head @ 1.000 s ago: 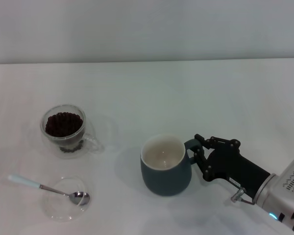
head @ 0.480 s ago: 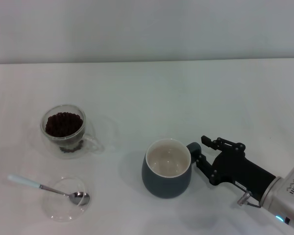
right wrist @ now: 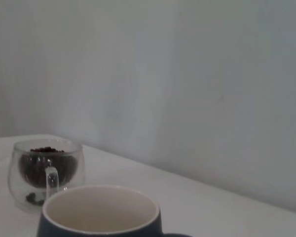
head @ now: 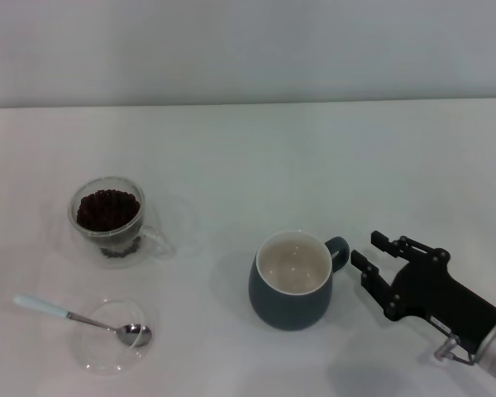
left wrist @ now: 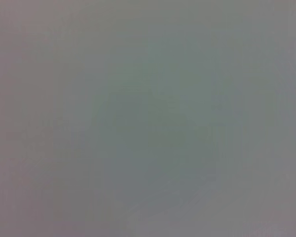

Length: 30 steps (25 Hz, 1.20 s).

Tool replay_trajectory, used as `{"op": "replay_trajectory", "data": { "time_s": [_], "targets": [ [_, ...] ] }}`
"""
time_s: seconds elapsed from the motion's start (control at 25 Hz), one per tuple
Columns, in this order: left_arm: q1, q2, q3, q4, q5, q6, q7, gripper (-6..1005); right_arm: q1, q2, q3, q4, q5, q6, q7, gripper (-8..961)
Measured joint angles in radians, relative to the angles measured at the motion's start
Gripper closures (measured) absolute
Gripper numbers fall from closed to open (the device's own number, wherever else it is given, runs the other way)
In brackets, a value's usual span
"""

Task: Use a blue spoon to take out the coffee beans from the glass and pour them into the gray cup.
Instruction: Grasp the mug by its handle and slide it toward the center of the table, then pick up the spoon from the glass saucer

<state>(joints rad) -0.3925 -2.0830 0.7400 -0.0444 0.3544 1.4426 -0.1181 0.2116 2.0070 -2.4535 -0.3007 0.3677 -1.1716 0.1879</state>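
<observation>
The blue spoon (head: 81, 318) lies near the table's front left corner, its metal bowl resting in a flat clear glass dish (head: 114, 335) and its pale handle reaching out over the dish's left rim. Behind it stands the glass (head: 109, 220), filled with coffee beans (head: 107, 209). The gray cup (head: 293, 279) sits upright toward the front right (cream inside, no beans in it), handle toward the right gripper (head: 370, 256), whose fingers are apart, just beside the handle without touching. The left gripper is out of view.
</observation>
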Motion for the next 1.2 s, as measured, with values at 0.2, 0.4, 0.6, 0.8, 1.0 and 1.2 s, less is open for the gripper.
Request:
{"op": "replay_trajectory", "data": {
  "time_s": [0.2,0.4,0.6,0.8,1.0,1.2],
  "targets": [
    [-0.001,0.001,-0.001,0.001,-0.002,0.001,0.000,107,-0.018,0.002,-0.009,0.054,-0.004,-0.097,-0.003,559],
    [-0.002,0.000,0.001,0.001,0.000,0.001,-0.001,106,-0.033,0.000,0.001,0.094,0.001,-0.142,-0.004,559],
    [0.007,-0.002,0.005,-0.007,0.004,0.001,-0.053,106,-0.051,0.001,0.079,0.131,0.006,-0.235,-0.001,559],
    [0.036,-0.004,0.008,-0.010,0.033,0.029,-0.148,109,-0.057,-0.001,0.198,0.172,0.006,-0.308,0.029,558],
    [0.070,-0.005,0.009,-0.040,0.089,0.126,-0.267,112,-0.043,-0.005,0.265,0.217,0.006,-0.369,0.038,558],
    [0.096,-0.005,0.007,-0.084,0.102,0.218,-0.454,112,-0.028,-0.015,0.347,0.245,0.007,-0.387,0.043,558]
  ]
}}
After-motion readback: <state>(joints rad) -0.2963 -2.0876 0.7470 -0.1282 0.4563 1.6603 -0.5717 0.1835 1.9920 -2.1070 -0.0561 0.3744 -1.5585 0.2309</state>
